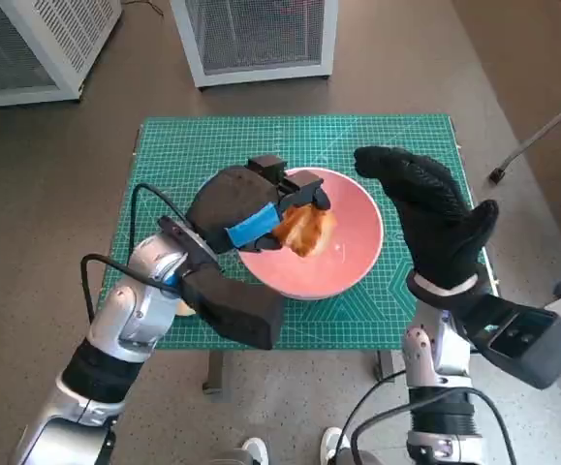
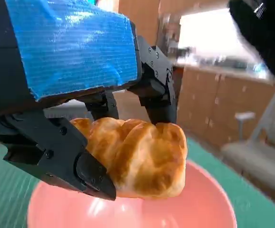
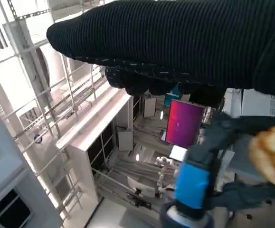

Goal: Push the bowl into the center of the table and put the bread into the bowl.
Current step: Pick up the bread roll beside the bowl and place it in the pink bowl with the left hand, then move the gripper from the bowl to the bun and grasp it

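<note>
Clamped on the bread [image 2: 137, 156], the left hand [image 1: 251, 208] holds it from both sides just above the hollow of the pink bowl [image 1: 353, 257], as the left wrist view shows plainly, with the bowl's floor bare beneath the loaf. The bowl sits near the middle of the green cutting mat [image 1: 183, 160] that covers the table, so the push looks done; what seems left is to let the bread drop and draw the hand away. Off the bowl's rim at about two o'clock, the right hand [image 1: 430, 208] in its knitted glove hangs with nothing in it, fingers stretched out, and it leaves the drop unblocked. Beyond the table at twelve o'clock stands a white mesh-fronted cabinet [image 1: 256, 39], with another cabinet [image 1: 38, 44] at ten o'clock, both well apart from the work.
</note>
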You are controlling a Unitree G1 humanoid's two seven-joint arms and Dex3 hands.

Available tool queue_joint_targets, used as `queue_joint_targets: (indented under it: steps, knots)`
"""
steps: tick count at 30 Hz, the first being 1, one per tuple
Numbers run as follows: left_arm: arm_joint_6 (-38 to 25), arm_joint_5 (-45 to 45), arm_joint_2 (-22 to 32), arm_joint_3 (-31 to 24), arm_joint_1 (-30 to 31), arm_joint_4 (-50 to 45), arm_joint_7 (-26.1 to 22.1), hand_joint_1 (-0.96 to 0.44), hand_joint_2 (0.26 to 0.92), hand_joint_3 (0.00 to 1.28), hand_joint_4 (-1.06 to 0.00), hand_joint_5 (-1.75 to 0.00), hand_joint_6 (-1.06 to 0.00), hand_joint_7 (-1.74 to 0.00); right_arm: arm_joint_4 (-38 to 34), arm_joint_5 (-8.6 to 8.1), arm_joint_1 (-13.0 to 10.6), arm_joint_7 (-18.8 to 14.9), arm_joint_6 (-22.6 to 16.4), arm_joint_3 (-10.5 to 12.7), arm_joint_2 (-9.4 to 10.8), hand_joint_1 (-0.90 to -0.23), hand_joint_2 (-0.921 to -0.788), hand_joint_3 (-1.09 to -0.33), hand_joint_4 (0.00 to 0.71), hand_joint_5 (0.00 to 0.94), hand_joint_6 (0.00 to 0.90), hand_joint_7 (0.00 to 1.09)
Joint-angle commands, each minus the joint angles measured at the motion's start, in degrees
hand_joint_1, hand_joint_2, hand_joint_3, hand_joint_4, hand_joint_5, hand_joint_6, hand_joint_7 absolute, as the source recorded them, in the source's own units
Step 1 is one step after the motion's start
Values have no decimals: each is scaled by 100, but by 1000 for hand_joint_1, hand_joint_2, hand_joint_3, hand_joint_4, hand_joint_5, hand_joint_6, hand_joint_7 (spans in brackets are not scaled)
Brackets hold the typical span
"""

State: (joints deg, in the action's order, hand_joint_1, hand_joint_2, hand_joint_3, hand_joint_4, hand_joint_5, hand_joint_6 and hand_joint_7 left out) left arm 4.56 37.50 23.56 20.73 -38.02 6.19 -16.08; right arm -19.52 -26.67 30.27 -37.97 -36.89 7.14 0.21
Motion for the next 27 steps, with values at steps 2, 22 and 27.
queue_joint_targets:
  steps: [2,22,27]
  knots:
    - [-164,89,73,98,-96,-22,-421,-245,897,31,-250,-60,-255,-297,57,41,-202,63,91,-13,-21,-421,-876,-548,253,3,0,703]
    - [-751,-536,329,-341,163,-967,-1635,-408,838,0,-30,0,-148,-102,-5,56,-178,109,49,-36,75,-428,-893,-513,256,3,7,680]
    - [-727,-802,479,-668,404,-1363,-1661,-422,835,0,-32,-1,-153,-93,-10,62,-189,125,38,-48,85,-435,-898,-510,253,1,4,683]
